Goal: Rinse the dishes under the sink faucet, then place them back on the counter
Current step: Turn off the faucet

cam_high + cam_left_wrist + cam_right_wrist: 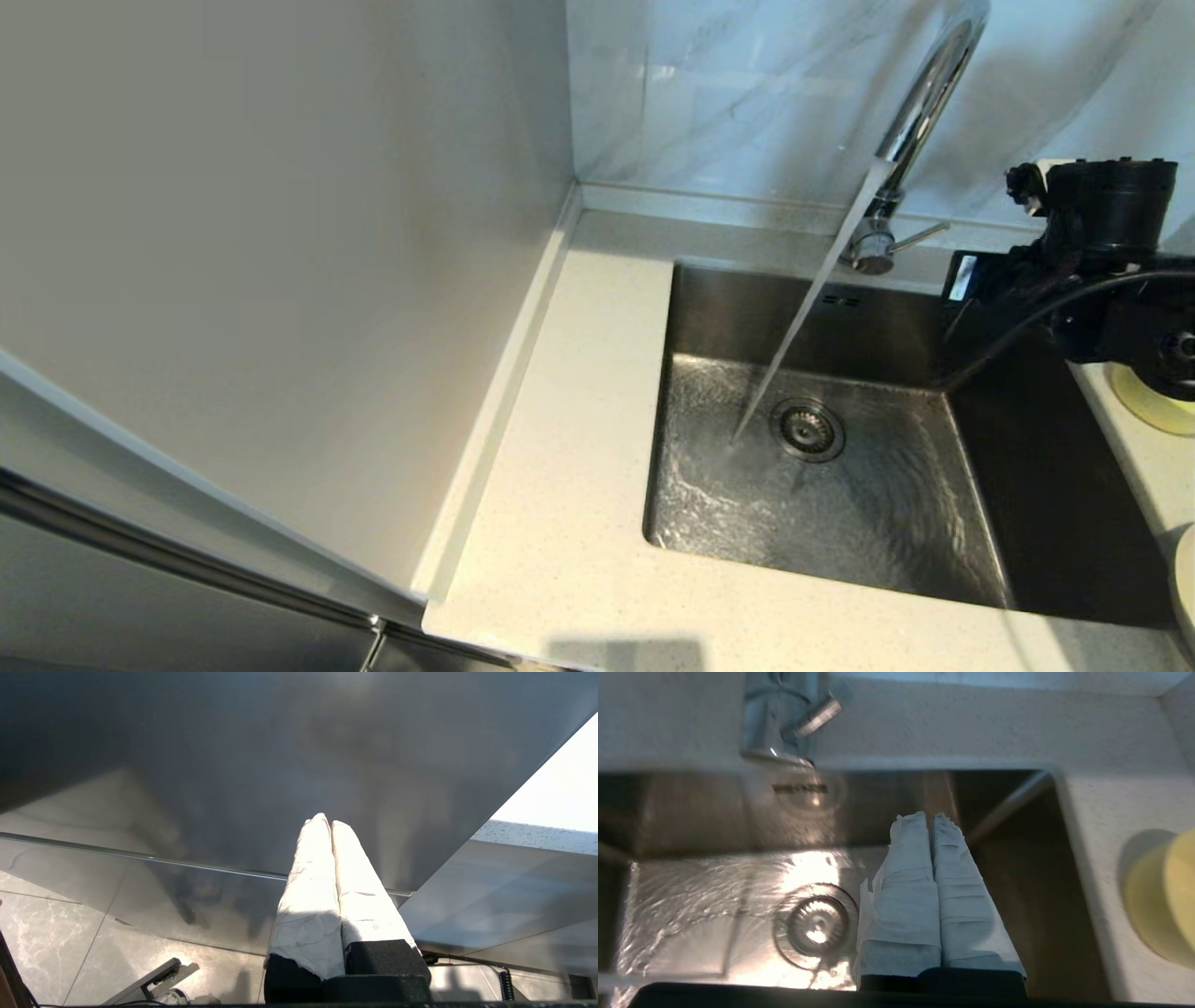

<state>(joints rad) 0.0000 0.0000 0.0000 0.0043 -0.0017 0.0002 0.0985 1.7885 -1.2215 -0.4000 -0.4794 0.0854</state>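
Note:
Water runs from the chrome faucet (pixel 924 103) onto the floor of the sink (pixel 719 308), beside the drain strainer (pixel 808 429). My right arm (pixel 1102 252) hangs over the sink's right side. Its gripper (pixel 931 817) is shut and empty, with taped fingers pointing at the back wall near the right corner. The pale yellow bowl (pixel 1162 896) stands on the counter (pixel 560 467) right of the sink and is partly hidden by the arm in the head view (pixel 1153 406). A pale round rim, perhaps the white dish (pixel 1186 569), shows at the far right edge. The chopsticks are out of view.
The faucet's side lever (pixel 920 233) points toward my right arm. A tall pale panel (pixel 280 233) walls the counter's left side. My left gripper (pixel 327 821) is parked low, shut and empty, facing a grey cabinet front (pixel 233 765) above the tiled floor.

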